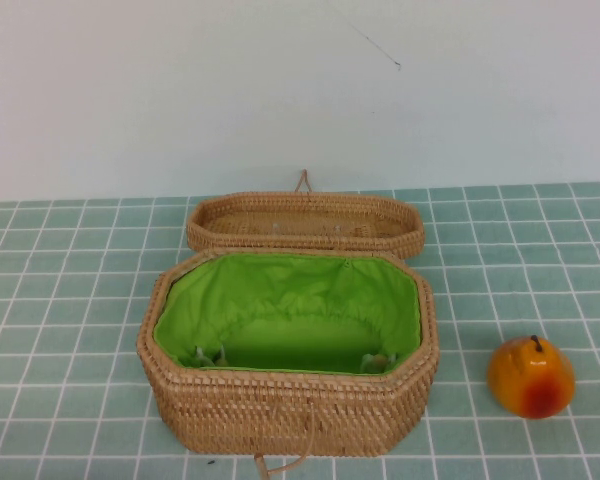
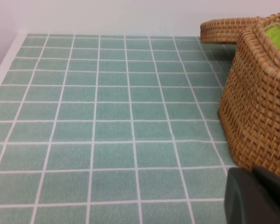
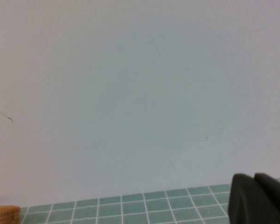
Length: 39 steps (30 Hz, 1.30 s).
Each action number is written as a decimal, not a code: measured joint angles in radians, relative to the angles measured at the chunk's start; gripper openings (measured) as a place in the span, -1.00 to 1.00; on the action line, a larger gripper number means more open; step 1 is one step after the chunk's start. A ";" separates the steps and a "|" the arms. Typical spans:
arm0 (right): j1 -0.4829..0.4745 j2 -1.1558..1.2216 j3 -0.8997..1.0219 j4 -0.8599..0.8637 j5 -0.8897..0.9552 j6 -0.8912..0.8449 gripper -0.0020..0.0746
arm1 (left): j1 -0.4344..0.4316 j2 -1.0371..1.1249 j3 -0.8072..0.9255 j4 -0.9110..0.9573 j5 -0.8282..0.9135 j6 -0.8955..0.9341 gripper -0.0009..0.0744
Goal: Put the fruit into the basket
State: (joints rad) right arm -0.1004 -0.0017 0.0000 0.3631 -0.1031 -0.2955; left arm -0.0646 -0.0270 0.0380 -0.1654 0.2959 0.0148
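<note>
High view — fruit (image 1: 531, 376) lower right, apart from the open basket (image 1: 288, 400) at centre; left gripper (image 2: 259, 196) and right gripper (image 3: 260, 198) show only dark corners in wrist views — grip unclear.

This looks like a staged robot test bench, not a lived-in room. The desk (image 1: 60, 300) is covered by a green cloth printed with a white tile grid, backed by a bare pale wall (image 1: 280, 90). Only props sit on it: a wicker basket (image 1: 290, 400) and a glossy fruit (image 1: 531, 377).
</note>
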 joint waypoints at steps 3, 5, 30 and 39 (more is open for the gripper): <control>0.000 0.000 0.000 0.000 0.002 -0.046 -0.96 | 0.000 0.000 0.000 0.000 0.000 0.000 -0.98; 0.000 0.000 0.000 0.000 0.009 -0.064 -0.95 | 0.000 0.000 0.000 0.000 0.000 0.000 -0.98; 0.046 0.488 -0.293 -0.128 0.006 -0.072 -0.95 | 0.000 0.000 0.000 0.000 0.000 0.000 -0.98; 0.213 0.682 -0.293 -0.175 -0.143 -0.045 -0.95 | 0.000 0.000 0.000 0.000 0.000 0.000 -0.98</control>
State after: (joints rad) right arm 0.1126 0.6800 -0.2932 0.1878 -0.2457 -0.3409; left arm -0.0646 -0.0270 0.0380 -0.1654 0.2959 0.0148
